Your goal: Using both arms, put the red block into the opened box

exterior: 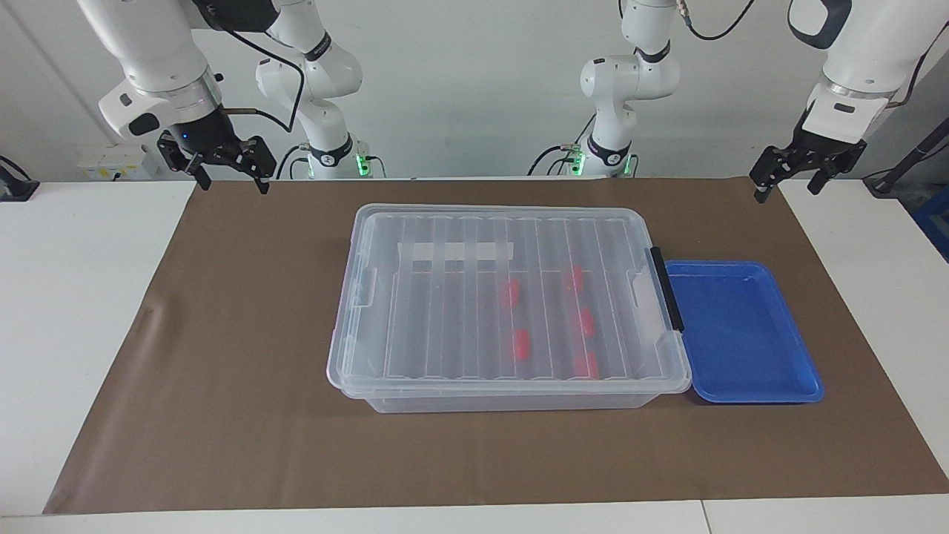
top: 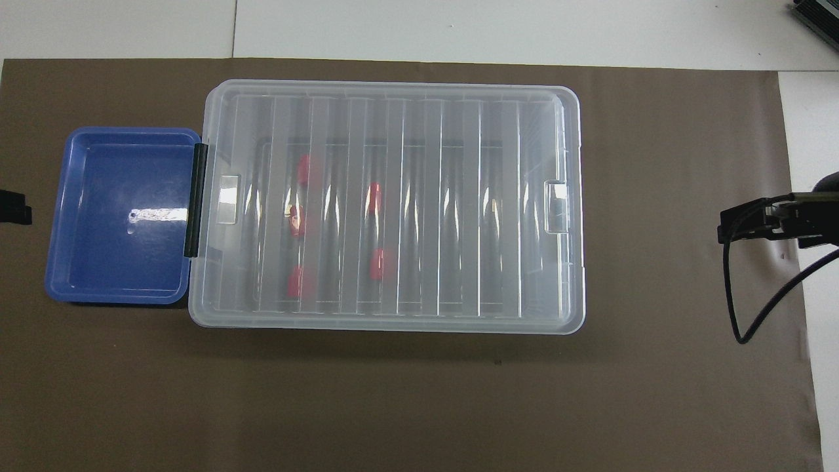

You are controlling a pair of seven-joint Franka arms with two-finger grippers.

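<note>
One lidded box (exterior: 504,304), five red blocks (exterior: 521,343) inside, one blue tray (exterior: 741,334).
Left gripper (exterior: 786,178) and right gripper (exterior: 226,174): jaws wide, empty, above the worktop's left and right sides.

Through the ribbed lid (exterior: 511,297) the five red blocks (exterior: 521,343) showed only as blurred smears. In the overhead view the left gripper (top: 14,206) was cut off at nine o'clock, the right gripper (top: 780,223) in view at three o'clock; the left one's fingers were unreadable there.
</note>
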